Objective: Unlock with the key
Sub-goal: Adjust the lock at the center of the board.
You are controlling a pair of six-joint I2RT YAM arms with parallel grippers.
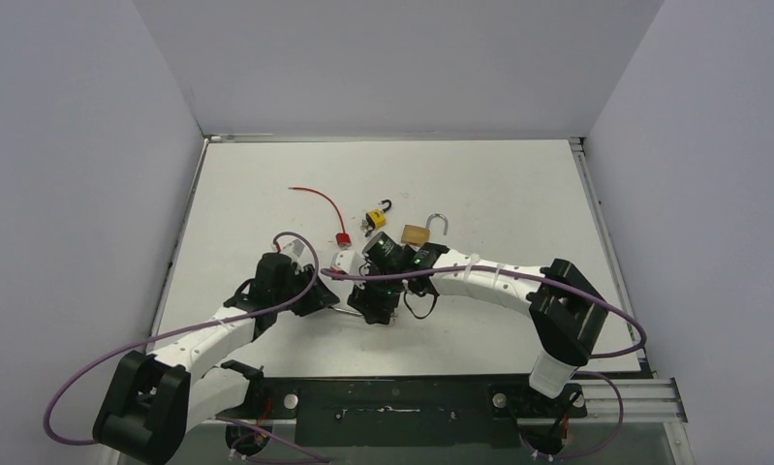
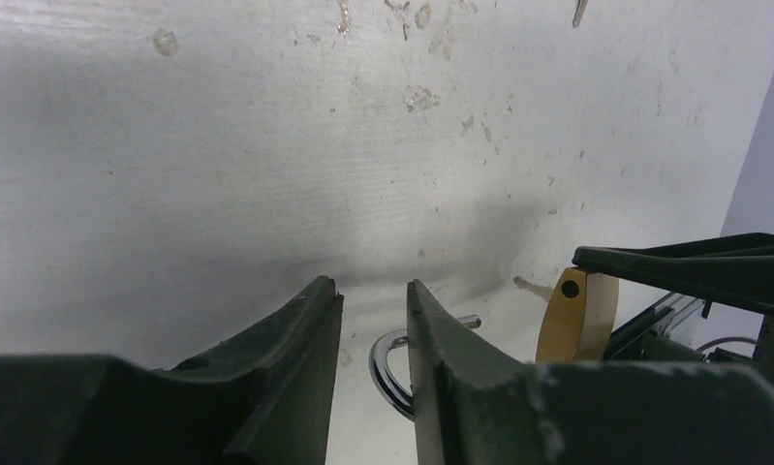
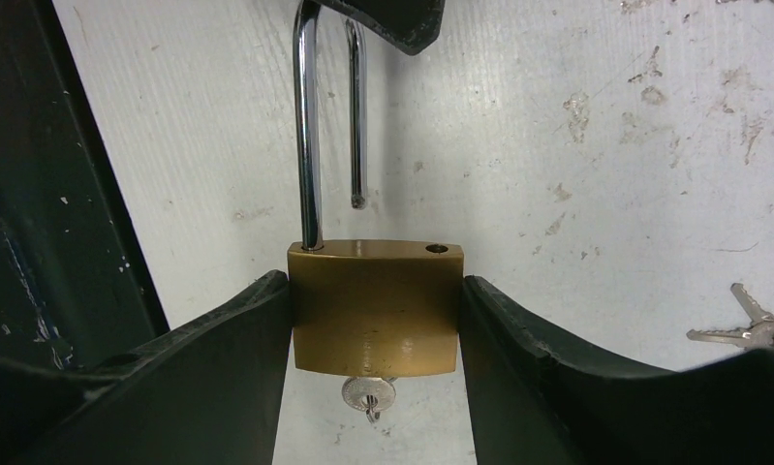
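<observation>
Padlock point(image 3: 375, 310), brass, stands upright between my right fingers point(image 3: 237, 368). The right gripper point(image 3: 375, 291) clamps it by its two narrow side faces, one finger pressed flat on each side. Key point(image 3: 368, 395) is seated in the underside of the body, with only its round silver head showing below.

Shackle point(image 3: 308, 126) is released. The long leg is still in the body; the short leg ends free in the air above an open hole in the top face.

The left gripper point(image 2: 373, 291) comes in from the opposite side, at the top of the shackle. My left fingers point(image 2: 295, 368) are nearly together, with only a narrow slot between them. The shackle's bend lies in that slot and the fingers are closing around it, not pinching it yet. From the left wrist camera, the brass body is seen edge-on, just to the right.

The whole assembly is held just above the white table point(image 3: 605, 194), near the middle and closer to the arm bases.

Other items on the table:
- Loose keys point(image 3: 751, 327), beside the right gripper.
- Another brass lock point(image 1: 416, 233) with its loop raised, farther back.
- Yellow lock point(image 1: 374, 218), just beside it.
- Red cable point(image 1: 317, 197), to the left of both.
</observation>
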